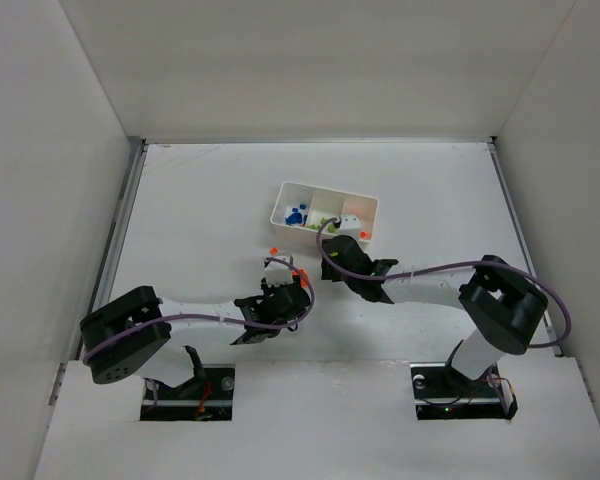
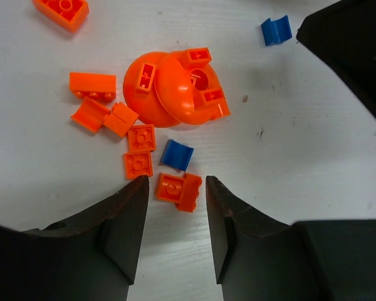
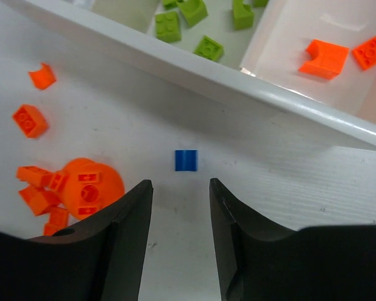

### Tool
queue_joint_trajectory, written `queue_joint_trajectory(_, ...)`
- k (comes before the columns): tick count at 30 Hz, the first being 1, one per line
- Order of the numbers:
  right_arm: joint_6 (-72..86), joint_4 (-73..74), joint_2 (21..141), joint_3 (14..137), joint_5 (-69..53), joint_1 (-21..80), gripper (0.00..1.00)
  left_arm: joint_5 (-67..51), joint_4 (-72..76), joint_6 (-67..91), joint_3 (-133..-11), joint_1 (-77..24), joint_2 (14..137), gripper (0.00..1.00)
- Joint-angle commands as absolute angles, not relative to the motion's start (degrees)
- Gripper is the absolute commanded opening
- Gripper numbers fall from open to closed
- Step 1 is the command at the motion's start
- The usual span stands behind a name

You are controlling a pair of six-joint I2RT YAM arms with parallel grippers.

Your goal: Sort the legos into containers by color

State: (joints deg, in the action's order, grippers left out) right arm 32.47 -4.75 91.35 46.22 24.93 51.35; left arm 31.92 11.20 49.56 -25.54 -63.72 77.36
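one tray (image 3: pixel 250 88) with three compartments (image 3: pixel 288 31); one orange dome (image 2: pixel 172 100); two loose blue bricks (image 2: pixel 177 155) (image 2: pixel 276 30); two orange bricks (image 3: pixel 324 58) (image 3: pixel 370 51) in the tray.

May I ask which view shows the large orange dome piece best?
The left wrist view: the orange dome piece lies whole, large and central. The right wrist view shows it smaller at the lower left; in the top view it cannot be made out.

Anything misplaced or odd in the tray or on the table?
Nothing stands out. Green legos and orange legos sit in separate compartments of the tray; loose bricks on the table are simply unsorted.
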Motion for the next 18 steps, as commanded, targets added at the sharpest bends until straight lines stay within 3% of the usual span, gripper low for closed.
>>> queue_joint_trajectory(1,33.31,-8.26,92.89,47.11,29.79,51.55,0.48,31.72,7.03,48.17,-26.36,-63.94,80.85,0.4)
queue_joint_trajectory(13,35.07,-9.05,95.71,47.29,29.18,51.81,0.48,31.11,5.55,46.93,-26.1,-64.03,80.51,0.23)
queue_joint_trajectory(18,35.59,-9.14,95.1,46.85,28.56,52.07,0.48,31.03,3.17,46.76,-25.67,-64.91,78.05,0.21)
